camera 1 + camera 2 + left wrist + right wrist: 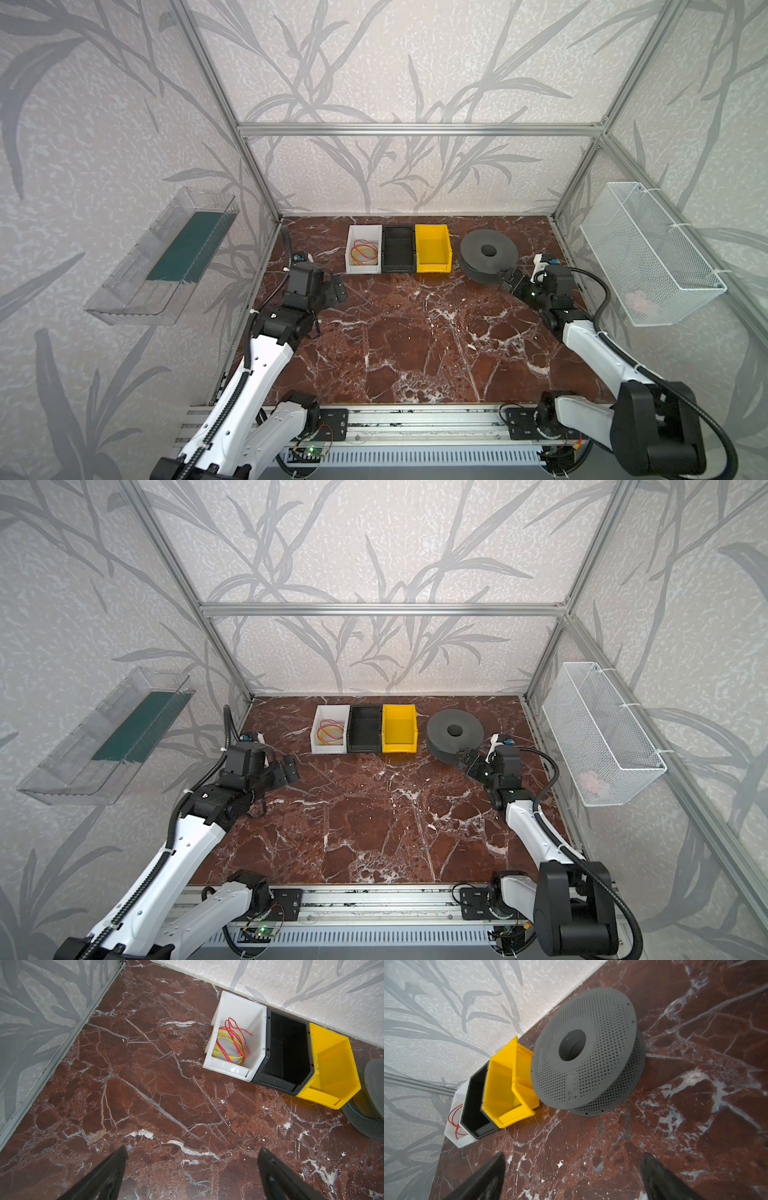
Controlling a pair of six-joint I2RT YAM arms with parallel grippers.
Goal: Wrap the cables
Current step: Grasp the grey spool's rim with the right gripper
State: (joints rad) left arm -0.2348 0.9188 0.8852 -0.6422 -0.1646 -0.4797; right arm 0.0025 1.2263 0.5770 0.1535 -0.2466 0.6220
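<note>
Currently left end effector (193, 1150) spread wide, empty; right end effector (573, 1155) same.

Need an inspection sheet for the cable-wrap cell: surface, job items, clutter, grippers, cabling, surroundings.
Surface: red-brown marble tabletop, white veins.
Job's things: cables, red and yellow, in loose loops inside white bin; dark grey perforated spool lying flat, right of yellow bin.
Clutter: black bin and yellow bin, nothing seen inside.
Grippers: left gripper open, empty, over marble; right gripper open, empty, just short of spool.
Cables: black ribbed hose along each arm.
Surroundings: clear tray on left wall, white mesh basket on right wall, aluminium frame.
</note>
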